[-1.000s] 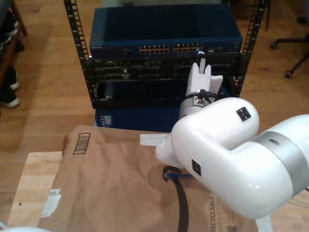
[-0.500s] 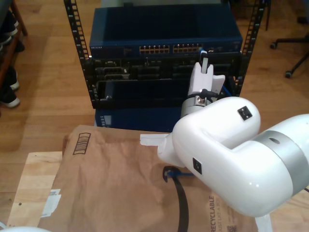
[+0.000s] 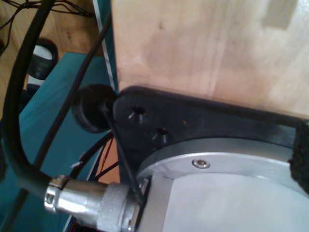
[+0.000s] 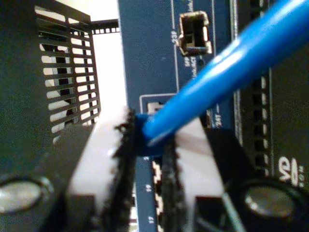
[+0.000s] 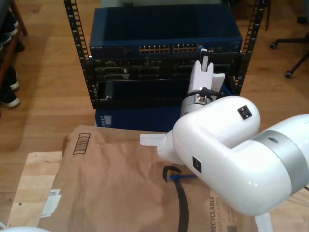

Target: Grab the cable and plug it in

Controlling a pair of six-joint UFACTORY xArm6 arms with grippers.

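Note:
The bright-blue cable (image 4: pixel 217 82) runs slantwise out of my second gripper (image 4: pixel 147 145), which is shut on it close to its end. The plug itself is hidden between the pads (image 4: pixel 123 159). Right behind it is the blue network switch (image 4: pixel 149 48) with a small socket (image 4: pixel 194 33) and numbered ports. In the exterior view my second gripper (image 5: pixel 203 57) is held up against the switch's port row (image 5: pixel 186 48), towards that view's right. A length of the cable (image 5: pixel 182 176) lies on the brown paper under the arm.
The switch sits in a black rack (image 5: pixel 79 53) with other black units (image 5: pixel 125 72) below it. A brown paper bag (image 5: pixel 111 179) covers the wooden table (image 5: pixel 34 183). A black curved arrow is printed on the bag. The first wrist view looks at a black thick cable (image 3: pixel 19 121) and a metal connector (image 3: pixel 91 200).
My second gripper has crept a little up and closer to the switch's port row with the cable. The blue length on the paper has shifted slightly.

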